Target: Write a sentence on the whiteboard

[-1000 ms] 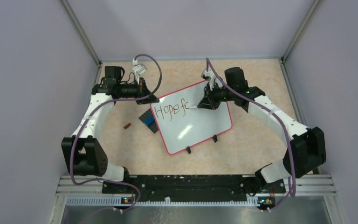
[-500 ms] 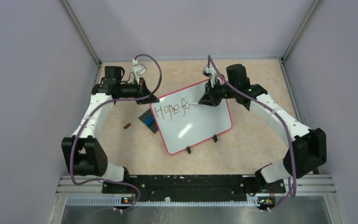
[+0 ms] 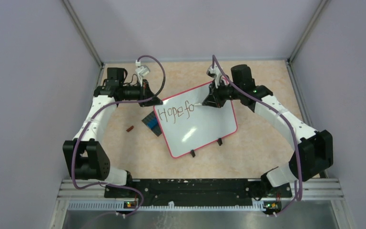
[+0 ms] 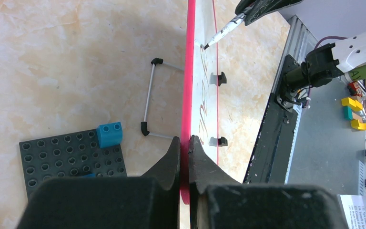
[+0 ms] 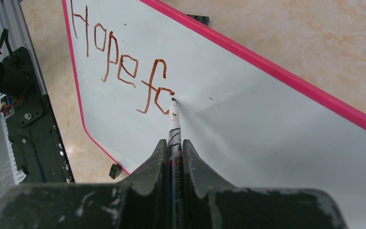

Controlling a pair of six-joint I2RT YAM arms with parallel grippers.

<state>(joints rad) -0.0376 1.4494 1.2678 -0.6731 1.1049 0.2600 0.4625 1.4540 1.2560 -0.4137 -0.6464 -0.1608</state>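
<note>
- Right claw [image 5: 174, 143] has shifted up-board since a second ago; the sentence [image 5: 124, 71] reads "Hope fo", the last letter perhaps unclosed.
- It pinches the marker [image 5: 173, 121], whose barrel is cut off.
- Left claw [image 4: 184, 143] pinches the whiteboard [image 4: 189, 71] edge.

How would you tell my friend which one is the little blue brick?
Find the big whiteboard with the pink frame on the table. By its left edge lies a flat dark studded plate. The little blue brick sits at that plate's corner, bright and raised above the dark studs.

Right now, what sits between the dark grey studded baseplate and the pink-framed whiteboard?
A thin U-shaped grey wire bracket with black corner caps, its ends reaching the whiteboard's frame; left wrist view shows it.
</note>
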